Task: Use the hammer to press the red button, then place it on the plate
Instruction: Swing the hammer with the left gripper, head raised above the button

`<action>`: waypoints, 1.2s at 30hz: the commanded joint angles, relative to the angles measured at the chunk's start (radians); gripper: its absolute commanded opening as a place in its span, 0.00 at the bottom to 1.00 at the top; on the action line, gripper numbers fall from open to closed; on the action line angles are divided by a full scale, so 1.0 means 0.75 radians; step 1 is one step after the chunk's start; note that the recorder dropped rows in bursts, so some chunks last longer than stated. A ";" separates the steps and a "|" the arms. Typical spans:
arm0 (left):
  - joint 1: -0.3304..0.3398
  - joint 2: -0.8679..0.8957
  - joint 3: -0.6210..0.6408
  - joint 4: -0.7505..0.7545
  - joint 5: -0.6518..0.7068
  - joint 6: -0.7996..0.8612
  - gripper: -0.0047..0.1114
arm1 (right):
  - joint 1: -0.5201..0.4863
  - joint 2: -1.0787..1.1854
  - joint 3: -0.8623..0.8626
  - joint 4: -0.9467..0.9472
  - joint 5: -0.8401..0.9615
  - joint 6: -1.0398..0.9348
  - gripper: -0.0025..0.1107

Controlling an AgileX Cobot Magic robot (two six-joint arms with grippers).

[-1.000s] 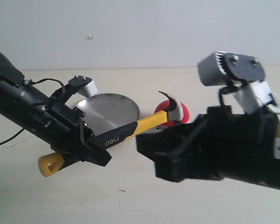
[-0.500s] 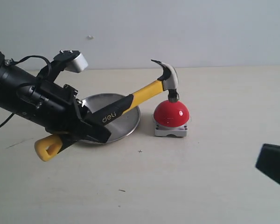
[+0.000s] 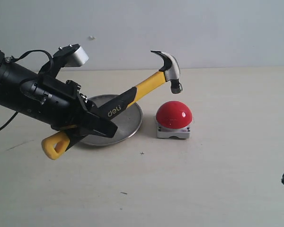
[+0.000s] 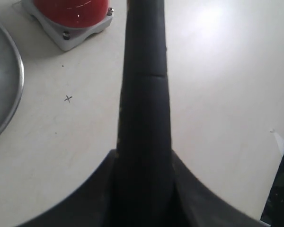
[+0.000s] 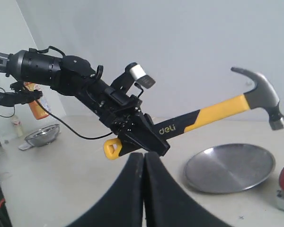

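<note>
Currently right gripper [image 5: 144,154] nearest, fingers pressed together, empty. Left gripper [image 3: 100,124] clamped on hammer [image 3: 149,85] handle; head hangs just above red button [image 3: 174,115], not touching. Plate [image 3: 132,126] at button's 9 o'clock, below the handle.

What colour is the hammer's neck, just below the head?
Yellow on the hammer, clearest in the exterior view.

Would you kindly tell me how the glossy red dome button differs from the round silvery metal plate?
The glossy red dome button bulges on a grey base; the round silvery metal plate is shallow and wider. The button is red, the plate grey. Both sit on the table.
</note>
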 commanded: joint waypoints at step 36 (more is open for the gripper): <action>-0.334 -0.028 -0.003 -0.182 -0.797 -0.123 0.04 | 0.000 -0.007 0.006 0.745 0.090 -0.845 0.02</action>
